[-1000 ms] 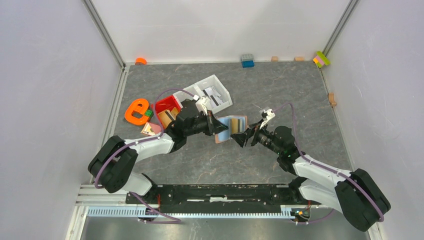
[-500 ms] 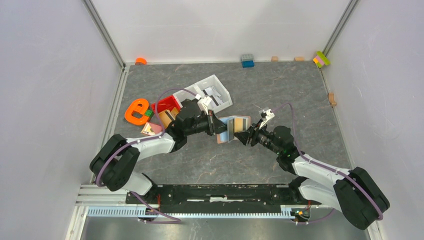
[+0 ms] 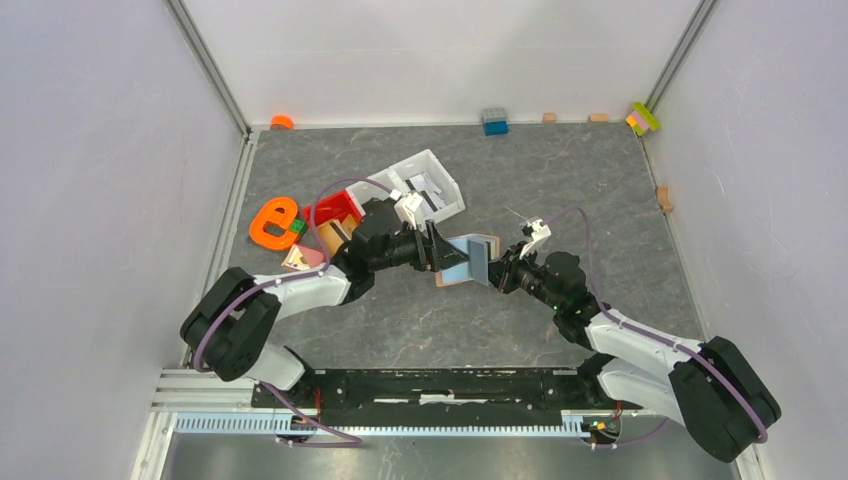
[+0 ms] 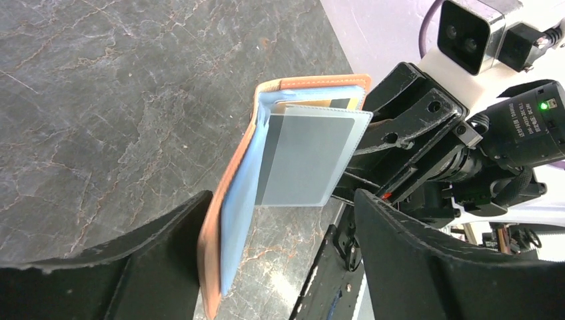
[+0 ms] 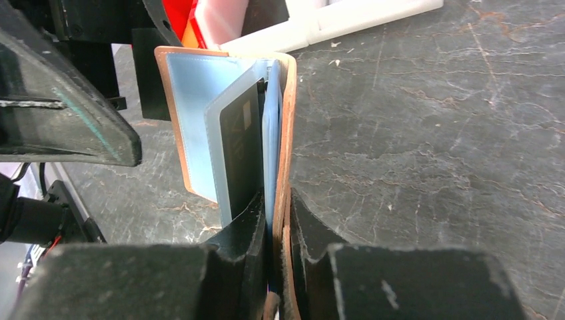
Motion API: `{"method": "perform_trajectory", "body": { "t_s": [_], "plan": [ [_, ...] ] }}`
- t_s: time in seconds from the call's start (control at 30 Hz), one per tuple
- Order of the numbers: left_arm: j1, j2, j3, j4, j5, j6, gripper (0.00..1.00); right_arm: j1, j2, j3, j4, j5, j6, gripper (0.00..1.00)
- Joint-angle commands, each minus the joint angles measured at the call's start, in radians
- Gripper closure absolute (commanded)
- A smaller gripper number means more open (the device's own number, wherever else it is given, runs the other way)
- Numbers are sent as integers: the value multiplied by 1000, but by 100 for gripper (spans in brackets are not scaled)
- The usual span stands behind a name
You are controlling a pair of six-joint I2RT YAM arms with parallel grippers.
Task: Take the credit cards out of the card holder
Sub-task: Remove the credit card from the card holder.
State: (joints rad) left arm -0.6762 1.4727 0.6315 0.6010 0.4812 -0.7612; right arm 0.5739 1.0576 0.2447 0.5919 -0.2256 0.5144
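The tan card holder (image 3: 462, 262) is held open in the air by my right gripper. In the left wrist view its blue lining (image 4: 240, 200) faces me, with a pale blue-grey inner leaf standing up and an orange-yellow card's edge (image 4: 320, 103) behind it. My left gripper (image 4: 280, 200) is open around the holder, whose tan back leans at the left finger (image 4: 146, 260). My right gripper (image 5: 278, 200) is shut on the holder's right flap (image 5: 286, 120). The leaf (image 5: 241, 153) looks dark from this side.
Behind the left arm are a red bin (image 3: 335, 212), a white tray (image 3: 425, 185) with packets, and an orange letter e (image 3: 273, 222). A blue block (image 3: 494, 121) and small blocks lie along the far wall. The enclosure's walls stand on three sides.
My right gripper closed on the holder's right flap. My left gripper opened and let go of the left flap. The holder stayed open in the air, and its inner leaf now stands up.
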Motion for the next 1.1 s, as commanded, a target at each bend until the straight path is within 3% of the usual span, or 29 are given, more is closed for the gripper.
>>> {"method": "perform_trajectory", "body": {
  "t_s": [0.0,0.17,0.23,0.33,0.73,0.9,1.07],
  "plan": [
    [0,-35,28,-4,-25,19,12,-1,-44,17,-4,67,-14,92],
    [-2,1,45,0,-1,17,2,0,-51,25,-12,65,-30,94],
    [-5,26,58,4,21,12,2,2,-40,62,-76,99,-44,100],
    [-18,65,75,39,64,2,3,14,-15,128,-217,196,-79,100],
    [-79,90,137,-36,72,62,5,86,39,172,-226,220,-103,100],
    [-80,80,149,-120,1,87,8,114,29,174,-219,255,-124,100],
    [-80,77,159,-173,-43,105,19,130,17,176,-225,282,-135,100]
  ]
}}
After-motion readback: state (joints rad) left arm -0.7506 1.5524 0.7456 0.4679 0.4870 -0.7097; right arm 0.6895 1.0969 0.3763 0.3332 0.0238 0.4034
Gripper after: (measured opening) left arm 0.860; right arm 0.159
